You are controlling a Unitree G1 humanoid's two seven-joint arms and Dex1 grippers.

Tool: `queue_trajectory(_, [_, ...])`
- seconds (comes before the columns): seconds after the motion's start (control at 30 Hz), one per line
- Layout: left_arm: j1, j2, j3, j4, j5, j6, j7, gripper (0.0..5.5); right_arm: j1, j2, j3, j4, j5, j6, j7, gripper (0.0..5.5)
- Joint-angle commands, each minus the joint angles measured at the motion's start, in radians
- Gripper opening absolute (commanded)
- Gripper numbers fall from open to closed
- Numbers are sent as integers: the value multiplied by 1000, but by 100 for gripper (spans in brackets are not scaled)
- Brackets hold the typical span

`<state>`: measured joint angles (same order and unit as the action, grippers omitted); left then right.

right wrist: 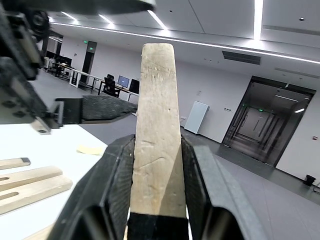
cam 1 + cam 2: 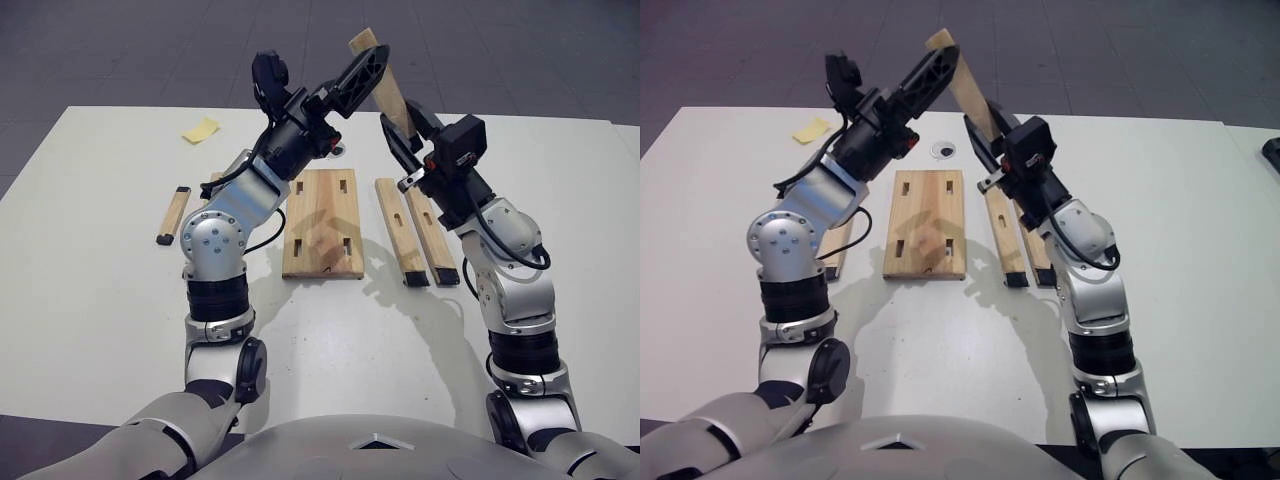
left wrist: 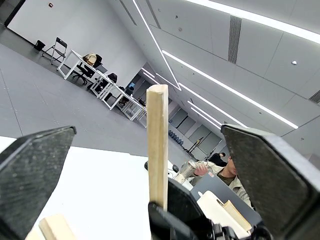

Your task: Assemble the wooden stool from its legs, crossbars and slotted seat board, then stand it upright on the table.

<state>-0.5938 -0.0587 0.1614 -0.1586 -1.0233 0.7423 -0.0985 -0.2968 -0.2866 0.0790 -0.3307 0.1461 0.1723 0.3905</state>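
As seen from the head, pinched a wooden leg point(image 2: 388, 92) in the right gripper point(image 2: 405, 125), tilted above the flat seat board point(image 2: 323, 222), with both arms bent upward over the table point(image 2: 90, 260). Spread the left gripper point(image 2: 362, 70) about that leg's top. From the left wrist, showed pads point(image 3: 40, 170) wide apart, clear of the leg. From the right wrist, clamped the leg; green sign point(image 1: 91, 48) too small to read.
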Motion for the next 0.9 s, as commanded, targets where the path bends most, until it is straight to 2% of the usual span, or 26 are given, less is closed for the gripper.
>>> queue_trajectory(0.03, [-20, -5, -3, 6, 6, -6, 7, 540, 12, -8, 17, -5, -19, 6, 9, 129])
queue_trajectory(0.07, [-20, -6, -2, 6, 5, -7, 6, 540, 14, -7, 18, -4, -19, 6, 10, 129])
queue_trajectory(0.37, [-20, -10, -1, 9, 8, -13, 1, 413, 21, -13, 15, 10, -14, 11, 25, 129])
queue_trajectory(0.9, [-21, -1, -22, 18, 21, -15, -19, 129, 34, -12, 30, 3, -20, 9, 52, 129])
